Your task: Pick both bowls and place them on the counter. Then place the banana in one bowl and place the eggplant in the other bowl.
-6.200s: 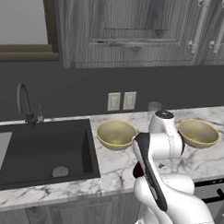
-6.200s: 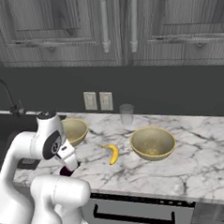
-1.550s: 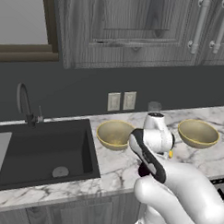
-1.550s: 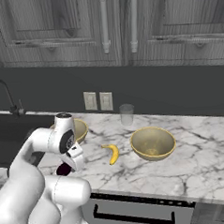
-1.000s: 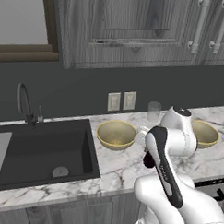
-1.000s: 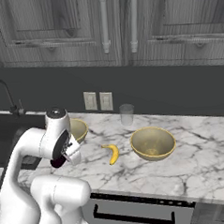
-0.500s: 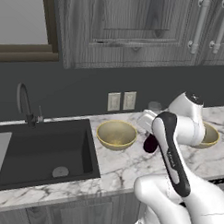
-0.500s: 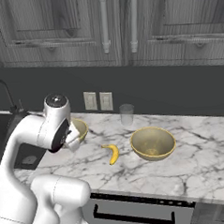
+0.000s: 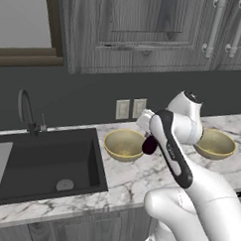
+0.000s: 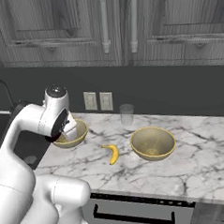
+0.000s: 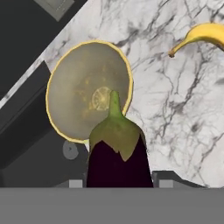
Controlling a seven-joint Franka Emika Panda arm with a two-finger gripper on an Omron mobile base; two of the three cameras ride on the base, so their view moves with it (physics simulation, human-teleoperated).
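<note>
Gripper clamped on the eggplant: in the hand view the purple body sits between the two dark finger tips, green cap and stem pointing away from the camera. In the left base view the eggplant shows as a dark lump at the end of the hand, held above the tabletop just at the right rim of the near-sink bowl.

Hand view: that bowl lies at about 11 o'clock from the eggplant, interior bare, bright yellow rim; the stem tip reaches well inside it, just right of the middle. The banana lies at about 1 o'clock, on the marble, well apart from this bowl. The black sink fills the 9 o'clock side.

Right base view: the near-sink bowl is partly hidden behind the arm's wrist; the second bowl stands upright on the tabletop at roughly 3 o'clock from the first. The banana lies flat between the two bowls, nearer the front edge, touching neither. A clear glass stands behind, at about 12 o'clock from the banana, near the wall.

Left base view: second bowl sits at 3 o'clock of the arm, partly covered by it. Faucet stands behind the sink.
</note>
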